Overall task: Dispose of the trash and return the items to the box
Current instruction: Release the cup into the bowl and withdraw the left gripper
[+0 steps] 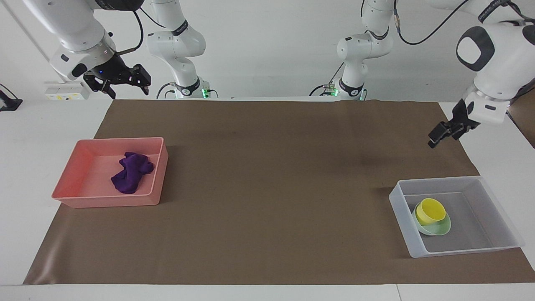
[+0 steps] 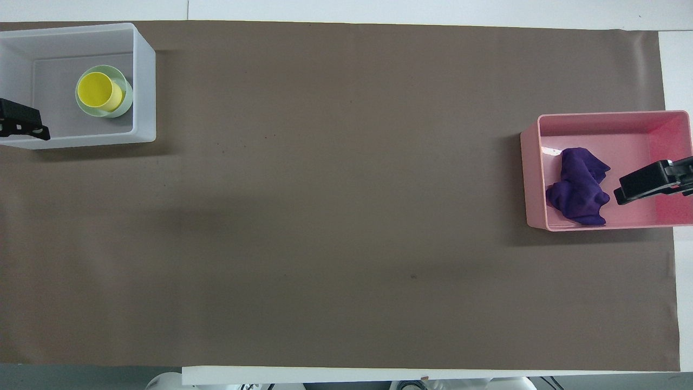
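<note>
The yellow cup (image 1: 431, 210) stands inside the mint-green bowl (image 1: 441, 229) in the translucent box (image 1: 495, 217) at the left arm's end of the table. The overhead view shows the cup (image 2: 96, 91), the bowl (image 2: 126, 102) and the box (image 2: 144, 81) too. The purple rag (image 1: 130, 172) lies in the pink tray (image 1: 83, 167); it also shows from overhead (image 2: 579, 187). My left gripper (image 1: 436, 140) is open and empty, raised high over the box's rim nearer the robots (image 2: 21, 122). My right gripper (image 1: 121, 85) is open and empty, high over the pink tray (image 2: 622, 192).
A brown mat (image 1: 267, 188) covers the table between the pink tray (image 2: 595, 127) at the right arm's end and the box. The white table edge (image 1: 489, 150) runs beside the box.
</note>
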You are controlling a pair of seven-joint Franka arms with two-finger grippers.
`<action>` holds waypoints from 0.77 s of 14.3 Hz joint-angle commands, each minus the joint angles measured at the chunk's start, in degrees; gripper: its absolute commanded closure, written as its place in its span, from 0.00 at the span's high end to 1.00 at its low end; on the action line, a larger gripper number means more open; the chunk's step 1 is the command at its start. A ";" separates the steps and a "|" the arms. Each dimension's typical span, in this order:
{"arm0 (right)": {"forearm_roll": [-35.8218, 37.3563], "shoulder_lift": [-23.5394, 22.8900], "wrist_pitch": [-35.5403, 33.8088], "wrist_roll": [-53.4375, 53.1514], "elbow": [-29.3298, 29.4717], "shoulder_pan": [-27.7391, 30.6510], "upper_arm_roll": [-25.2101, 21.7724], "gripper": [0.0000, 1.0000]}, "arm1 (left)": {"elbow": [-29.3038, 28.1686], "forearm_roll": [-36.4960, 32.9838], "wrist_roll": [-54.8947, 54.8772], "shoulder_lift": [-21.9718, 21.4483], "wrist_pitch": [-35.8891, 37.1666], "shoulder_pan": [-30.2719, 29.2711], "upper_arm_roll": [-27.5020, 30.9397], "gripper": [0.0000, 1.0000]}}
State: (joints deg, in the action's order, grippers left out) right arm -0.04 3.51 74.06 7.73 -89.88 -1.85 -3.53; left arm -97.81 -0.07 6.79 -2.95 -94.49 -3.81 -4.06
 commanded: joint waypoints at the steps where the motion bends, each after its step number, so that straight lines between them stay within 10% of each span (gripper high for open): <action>1: 0.13 0.62 0.03 0.18 -0.82 0.44 0.36 1.00 | 0.84 -1.07 -5.99 -3.38 2.81 1.00 0.28 1.00; 11: 0.04 0.62 0.03 0.18 -0.82 0.44 0.36 1.00 | 7.46 -0.99 -8.02 -0.21 7.21 3.20 -1.22 1.00</action>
